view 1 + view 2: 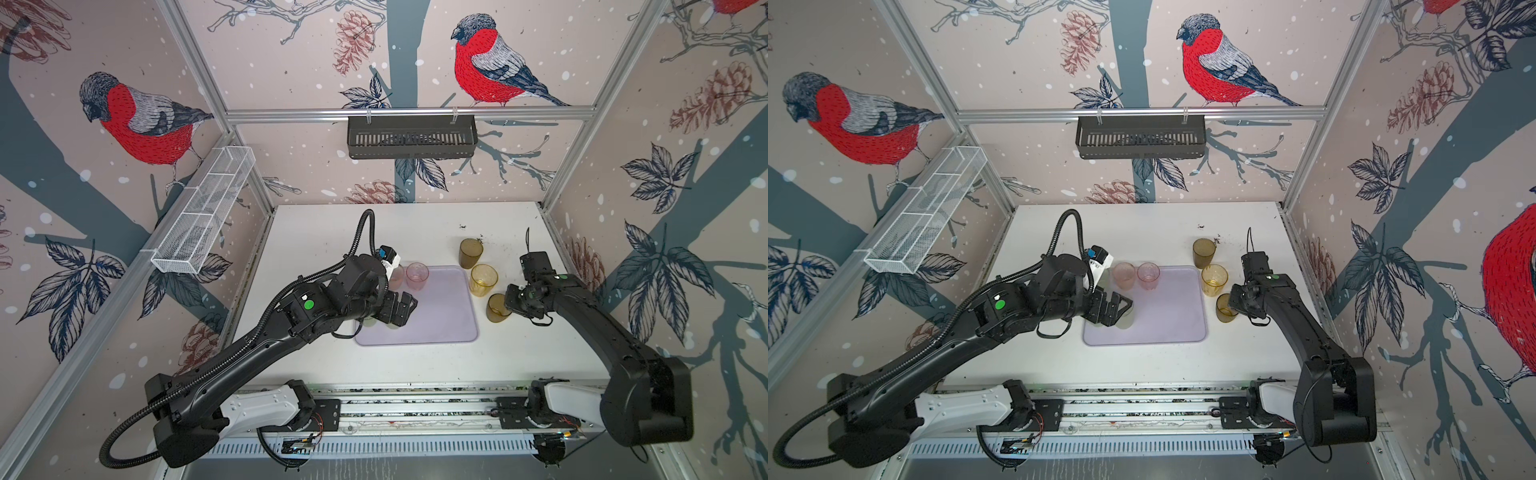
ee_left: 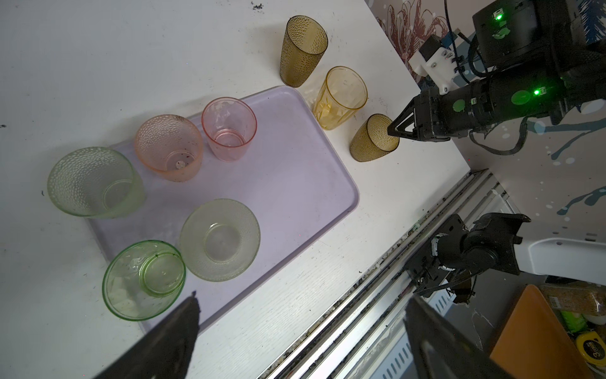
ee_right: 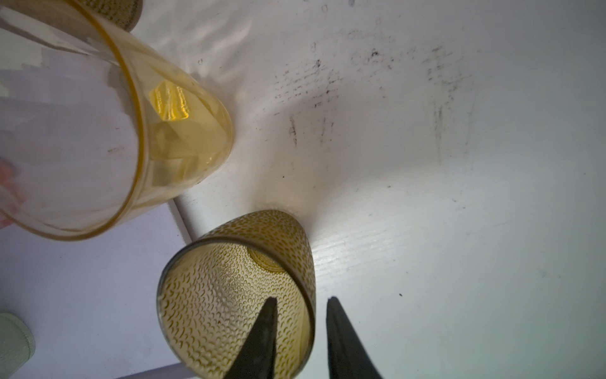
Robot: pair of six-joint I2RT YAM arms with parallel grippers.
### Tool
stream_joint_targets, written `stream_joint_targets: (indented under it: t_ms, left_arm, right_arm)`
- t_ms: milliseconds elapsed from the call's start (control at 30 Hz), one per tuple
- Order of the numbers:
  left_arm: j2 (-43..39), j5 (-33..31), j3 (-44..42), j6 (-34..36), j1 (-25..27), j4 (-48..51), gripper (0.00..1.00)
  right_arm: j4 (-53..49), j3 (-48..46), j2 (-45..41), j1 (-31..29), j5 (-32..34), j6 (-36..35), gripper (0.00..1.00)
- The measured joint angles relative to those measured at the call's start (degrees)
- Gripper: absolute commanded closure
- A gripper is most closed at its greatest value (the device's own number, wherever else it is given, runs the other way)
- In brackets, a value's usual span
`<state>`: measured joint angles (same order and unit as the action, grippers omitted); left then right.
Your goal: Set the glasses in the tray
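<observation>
The lavender tray (image 2: 295,183) (image 1: 440,311) holds two pink glasses (image 2: 169,147) (image 2: 228,128) and three pale green glasses (image 2: 95,182) (image 2: 144,279) (image 2: 219,239). Off its right edge, on the table, stand a tall dark amber glass (image 1: 470,252), a yellow glass (image 1: 483,279) and a short dark amber glass (image 1: 496,309) (image 3: 236,295). My right gripper (image 3: 302,298) (image 1: 508,305) straddles that short glass's rim, one finger inside and one outside, with small gaps still showing. My left gripper (image 2: 301,297) (image 1: 401,309) hovers wide open over the tray's near-left part, empty.
A black slotted basket (image 1: 411,141) hangs on the back wall and a white mesh basket (image 1: 203,212) on the left wall. Dark crumbs (image 1: 462,226) lie on the white table at the back right. The arms' rail (image 1: 415,409) runs along the front edge.
</observation>
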<state>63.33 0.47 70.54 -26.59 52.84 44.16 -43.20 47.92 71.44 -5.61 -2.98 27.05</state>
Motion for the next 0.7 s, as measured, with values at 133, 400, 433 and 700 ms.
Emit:
stream_joint_targets:
  t_ms: [133,400,433,700]
  left_arm:
    - [-0.26,-0.33,-0.07,0.0,0.0,0.0,0.03]
    - [-1.05,-0.52,-0.48,-0.26,0.0,0.0,0.03]
    - [-1.09,-0.52,-0.5,-0.46,0.0,0.0,0.03]
    - [-1.86,-0.57,-0.83,-0.63,0.0,0.0,0.03]
  right_arm:
    - [0.0,0.0,0.0,-0.09,0.02,0.0,0.72]
    - [0.02,0.0,0.0,-0.59,0.26,0.04,0.75]
    - [0.0,0.0,0.0,-0.61,0.28,0.09,0.75]
    - [0.2,-0.02,1.51,-0.72,0.39,0.13,0.79]
